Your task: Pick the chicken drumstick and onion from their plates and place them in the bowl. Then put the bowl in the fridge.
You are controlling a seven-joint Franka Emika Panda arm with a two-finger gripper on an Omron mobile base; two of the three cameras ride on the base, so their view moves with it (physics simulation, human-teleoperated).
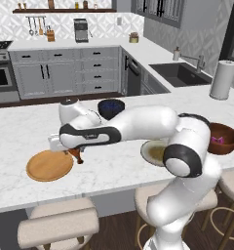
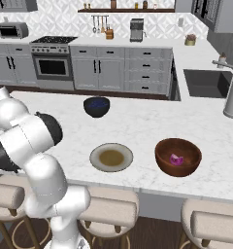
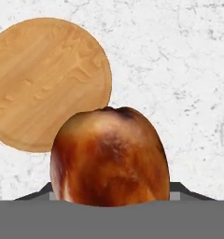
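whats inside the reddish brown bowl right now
The bowl holds only the small pink-purple onion, lying near its centre. The near wall hides a little of the floor. The drumstick is in the gripper, not the bowl.

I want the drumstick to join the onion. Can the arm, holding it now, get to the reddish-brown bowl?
Probably yes. The gripper holds the chicken drumstick lifted beside the wooden plate; the bowl sits open-topped along the same counter, past the grey-rimmed plate, nothing tall between.
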